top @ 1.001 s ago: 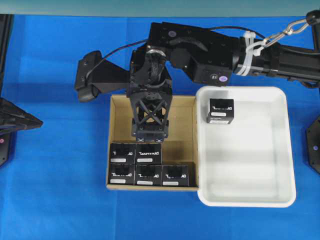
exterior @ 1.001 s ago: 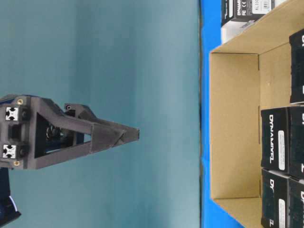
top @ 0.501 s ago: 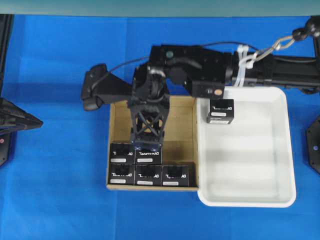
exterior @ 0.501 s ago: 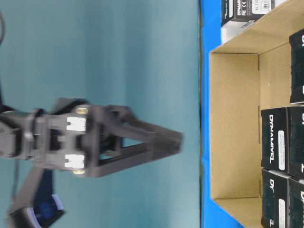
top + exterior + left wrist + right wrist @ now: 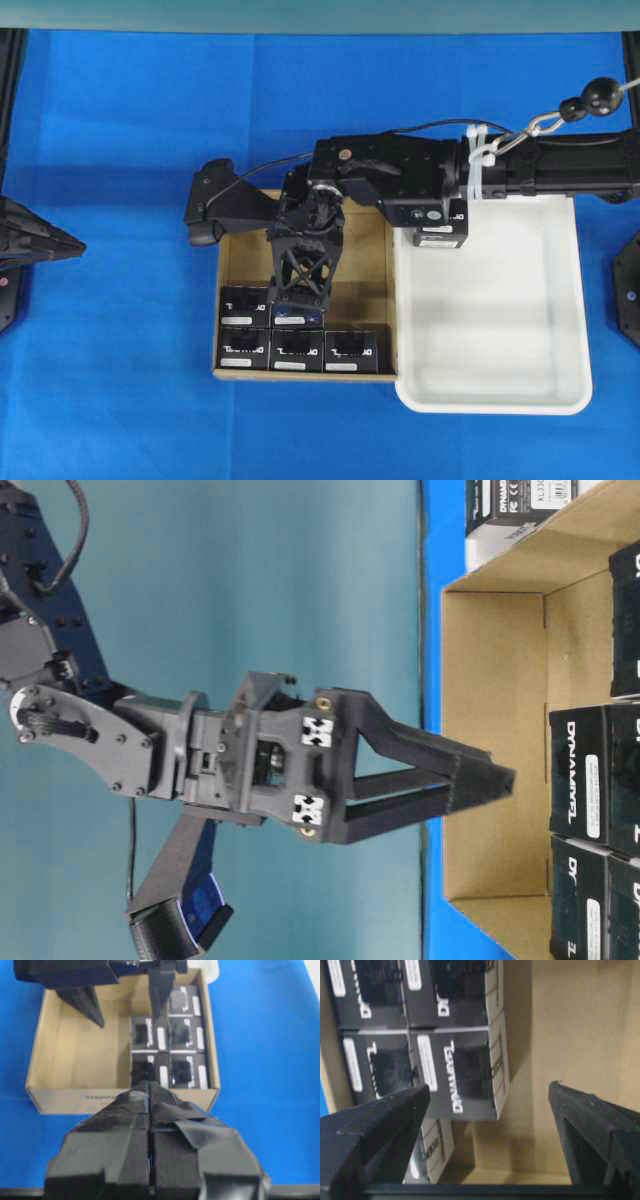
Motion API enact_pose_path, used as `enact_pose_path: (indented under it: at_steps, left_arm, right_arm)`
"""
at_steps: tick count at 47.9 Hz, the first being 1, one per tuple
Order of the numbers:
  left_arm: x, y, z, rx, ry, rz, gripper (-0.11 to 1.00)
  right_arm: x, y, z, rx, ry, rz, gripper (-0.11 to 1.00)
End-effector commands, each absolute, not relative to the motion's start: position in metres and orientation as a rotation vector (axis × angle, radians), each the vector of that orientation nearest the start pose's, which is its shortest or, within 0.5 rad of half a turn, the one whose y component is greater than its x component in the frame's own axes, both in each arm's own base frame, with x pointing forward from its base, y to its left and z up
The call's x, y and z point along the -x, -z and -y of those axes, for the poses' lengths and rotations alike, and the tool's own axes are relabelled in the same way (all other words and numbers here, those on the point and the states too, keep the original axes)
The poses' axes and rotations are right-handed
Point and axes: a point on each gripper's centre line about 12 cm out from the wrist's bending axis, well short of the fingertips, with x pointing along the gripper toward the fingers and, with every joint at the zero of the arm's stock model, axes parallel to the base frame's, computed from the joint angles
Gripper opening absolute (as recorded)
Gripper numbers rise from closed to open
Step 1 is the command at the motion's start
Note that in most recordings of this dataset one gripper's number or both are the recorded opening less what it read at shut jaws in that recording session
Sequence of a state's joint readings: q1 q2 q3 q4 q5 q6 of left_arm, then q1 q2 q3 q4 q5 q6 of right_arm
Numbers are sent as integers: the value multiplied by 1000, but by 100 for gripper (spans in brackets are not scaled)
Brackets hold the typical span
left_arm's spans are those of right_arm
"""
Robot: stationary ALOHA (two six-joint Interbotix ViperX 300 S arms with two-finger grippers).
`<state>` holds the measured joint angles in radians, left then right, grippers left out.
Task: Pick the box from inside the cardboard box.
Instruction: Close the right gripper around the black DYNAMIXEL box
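The brown cardboard box holds several small black boxes with white lettering along its near side. My right gripper hangs open inside the carton, right over the second box of the back row. In the right wrist view its fingers stand wide apart above that box and the bare cardboard floor. The table-level view shows the right gripper tips just past the carton's wall. My left gripper stays shut and empty outside the carton, aimed at its side wall.
A white plastic tray lies against the carton's right side, with one black box in its far left corner, half under the right arm. Blue cloth covers the table. Dark fixtures stand at the left edge.
The right arm has come down and forward, bringing its open gripper from above the carton's middle onto the back row of black boxes. The left gripper shows no change.
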<state>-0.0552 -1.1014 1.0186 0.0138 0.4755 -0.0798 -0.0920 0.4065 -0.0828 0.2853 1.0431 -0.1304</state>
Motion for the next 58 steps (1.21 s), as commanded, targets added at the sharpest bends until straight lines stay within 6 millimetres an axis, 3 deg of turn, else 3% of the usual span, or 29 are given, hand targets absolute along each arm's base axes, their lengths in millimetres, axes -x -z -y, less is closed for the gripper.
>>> enact_pose_path:
  at_steps: [1,13,44,58]
  left_arm:
    - [-170,-306,9,52,35,-366,-7]
    - [-171,-305,9,54,35,-371,-7]
    - [-171,-305,9,53,36,-372,-7]
    - [-171,-305,9,54,35,-371,-7]
  right_arm:
    - [-486,-167,10,-238,-127,-1325,98]
    - [-489,-151,2,-222,-138,-1330,98]
    - [-486,-138,3,-225,-131,-1347,98]
    - [-481,-135,16,-242,-107,-1361,98]
